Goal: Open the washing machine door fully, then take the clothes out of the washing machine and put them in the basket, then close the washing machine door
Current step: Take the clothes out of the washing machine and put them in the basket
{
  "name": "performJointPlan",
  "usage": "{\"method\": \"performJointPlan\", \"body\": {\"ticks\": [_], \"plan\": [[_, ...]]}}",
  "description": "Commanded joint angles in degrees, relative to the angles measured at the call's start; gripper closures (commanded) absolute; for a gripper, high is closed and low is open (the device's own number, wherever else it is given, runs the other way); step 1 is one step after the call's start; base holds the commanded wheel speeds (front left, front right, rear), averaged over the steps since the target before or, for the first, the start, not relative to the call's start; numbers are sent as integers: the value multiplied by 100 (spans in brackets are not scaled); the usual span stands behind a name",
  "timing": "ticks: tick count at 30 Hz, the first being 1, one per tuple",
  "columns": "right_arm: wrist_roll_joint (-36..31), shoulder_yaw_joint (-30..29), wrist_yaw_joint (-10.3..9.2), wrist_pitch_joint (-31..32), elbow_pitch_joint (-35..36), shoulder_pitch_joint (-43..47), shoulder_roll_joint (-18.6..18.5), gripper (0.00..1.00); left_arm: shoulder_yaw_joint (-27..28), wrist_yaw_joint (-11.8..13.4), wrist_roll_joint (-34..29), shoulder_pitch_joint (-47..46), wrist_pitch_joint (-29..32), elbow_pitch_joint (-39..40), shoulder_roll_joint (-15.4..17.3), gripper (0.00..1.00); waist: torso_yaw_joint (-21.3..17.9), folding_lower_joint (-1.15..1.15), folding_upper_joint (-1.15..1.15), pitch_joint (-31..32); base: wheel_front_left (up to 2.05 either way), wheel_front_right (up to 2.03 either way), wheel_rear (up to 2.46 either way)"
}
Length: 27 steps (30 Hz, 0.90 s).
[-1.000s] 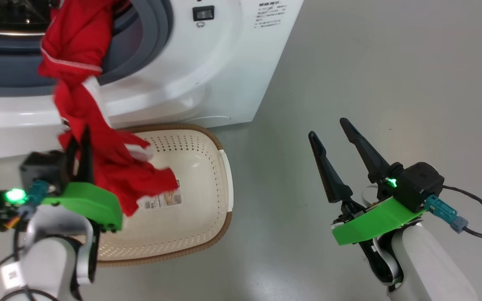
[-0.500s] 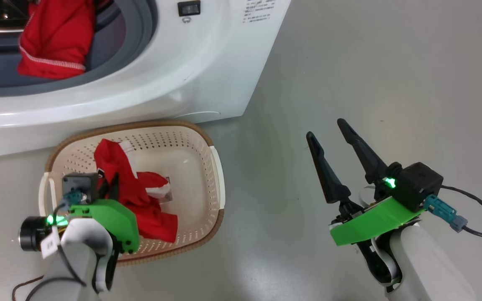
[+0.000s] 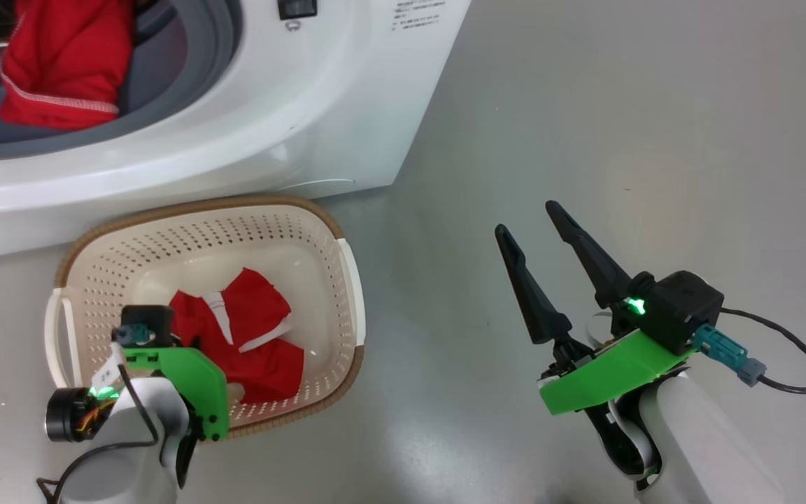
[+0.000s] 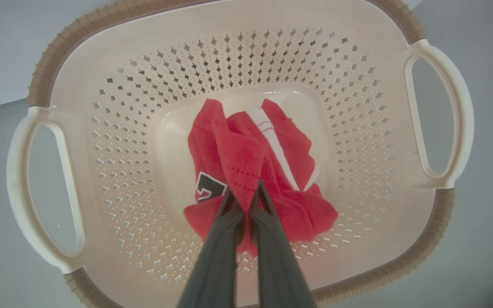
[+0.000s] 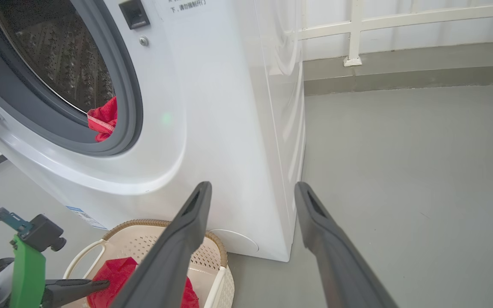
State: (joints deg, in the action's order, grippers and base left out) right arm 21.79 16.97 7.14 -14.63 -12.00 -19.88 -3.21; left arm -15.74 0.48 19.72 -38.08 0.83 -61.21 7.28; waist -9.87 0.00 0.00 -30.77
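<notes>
The left gripper (image 4: 245,194) reaches down into the basket (image 4: 238,55). Its two dark fingers are drawn close, pinching a fold of the red garment (image 4: 268,149), which lies crumpled on the basket's smooth bottom. The left wrist view shows the soft fabric's white stripe and a black-and-white number patch. The basket is rounded cream plastic, perforated, with a brown ribbed rim and loop handles. It stands on the grey floor (image 3: 585,105) just in front of the white washing machine (image 3: 270,126). A second red garment (image 3: 60,70) lies in the opening, against the grey rubber ring (image 3: 214,63). The right wrist view shows the steel drum (image 5: 58,55) behind it. The right gripper (image 3: 525,218) hovers well to the right, fingers spread.
</notes>
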Motion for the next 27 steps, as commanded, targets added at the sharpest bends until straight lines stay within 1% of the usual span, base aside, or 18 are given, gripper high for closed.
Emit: {"method": "performJointPlan", "body": {"ticks": [1, 5, 6, 7, 8, 9, 10, 20, 24, 27], "plan": [[76, 118, 35, -37, 98, 15, 34, 0, 106, -22, 43, -49, -65, -31, 117, 100, -18, 0, 0, -20, 0, 0, 0], [112, 174, 35, -37, 55, 2, 34, 0, 108, -76, 95, -258, -162, -476, 69, 100, -49, 0, 0, -48, 0, 0, 0], [105, 167, 35, -37, 19, -3, 34, 0, 134, -123, 154, -330, -202, -648, 39, 83, -61, 0, 0, -47, 0, 0, 0], [83, 120, 35, -37, -10, 0, 34, 0, 147, -142, 179, -363, -267, -700, 25, 61, -62, 0, 0, -42, 0, 0, 0], [67, 99, 35, -37, -27, -1, 34, 0, 139, -144, 180, -393, -324, -752, 16, 29, -59, 0, 0, -34, 0, 0, 0], [57, 82, 35, -37, -39, -3, 34, 0, 129, -152, 180, -417, -371, -799, 10, 2, -54, 0, 0, -23, 0, 0, 0], [23, 46, 35, -37, -55, -5, 34, 0, 134, -164, 194, -437, -436, -832, 4, 0, -48, 0, 0, -9, 0, 0, 0], [-169, -208, 35, -37, -210, 37, 34, 0, 138, -223, 295, -467, -1109, -981, -83, 0, 112, 0, 0, 369, 0, 0, 0], [-266, -282, 35, -37, -255, 95, 34, 0, 189, -276, 379, -391, -1383, -905, -117, 0, 184, 0, 0, 600, 0, 0, 0], [-462, -406, 35, -37, -364, 168, 34, 0, 218, -270, 400, -283, -1514, -754, -116, 0, 237, 0, 0, 798, 0, 0, 0]]}}
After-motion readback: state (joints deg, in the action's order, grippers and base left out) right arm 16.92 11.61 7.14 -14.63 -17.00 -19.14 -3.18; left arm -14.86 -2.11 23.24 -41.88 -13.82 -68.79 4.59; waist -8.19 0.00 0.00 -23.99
